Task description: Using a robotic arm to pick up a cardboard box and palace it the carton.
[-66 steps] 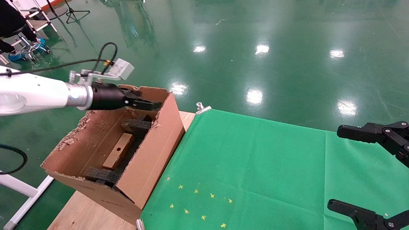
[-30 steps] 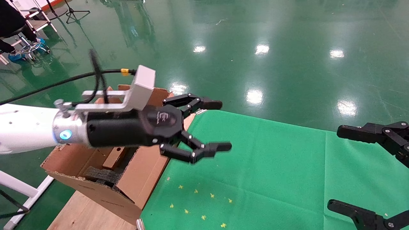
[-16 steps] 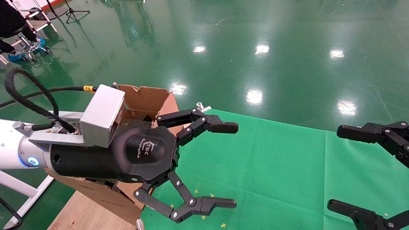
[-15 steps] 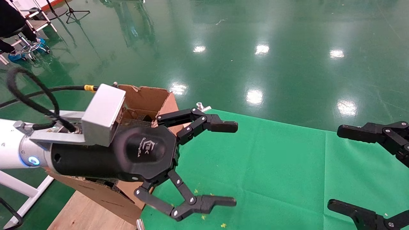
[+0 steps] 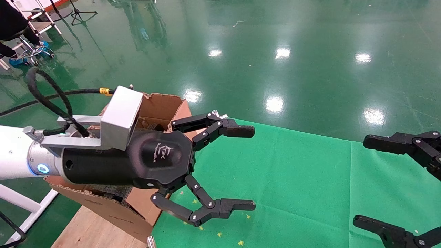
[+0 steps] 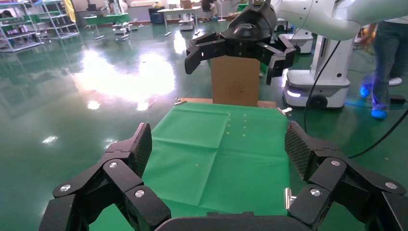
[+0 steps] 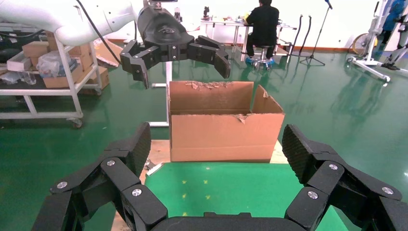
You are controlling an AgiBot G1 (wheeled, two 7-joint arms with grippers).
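- At 9 o'clock in the head view, the robotic arm (image 5: 17, 151) extends over the carton (image 5: 172, 110), its white link ending in a silver wrist and grey camera block (image 5: 120, 117)
- Left gripper (image 5: 253, 168): fingers spread wide, released, nothing between them; it hangs above the green cloth (image 5: 293, 179), just beside the carton's 3 o'clock wall
- Carton: stands on the wooden table (image 5: 93, 230) at the cloth's 9 o'clock edge, torn rim upward
- Cardboard box: the small brown box inside the carton; the arm hides most of the carton's interior
- Right gripper (image 5: 396, 179): idle at 4 o'clock, fingers parted wide, released, empty
- Yellow marks (image 5: 220, 234) dot the cloth at 6 o'clock
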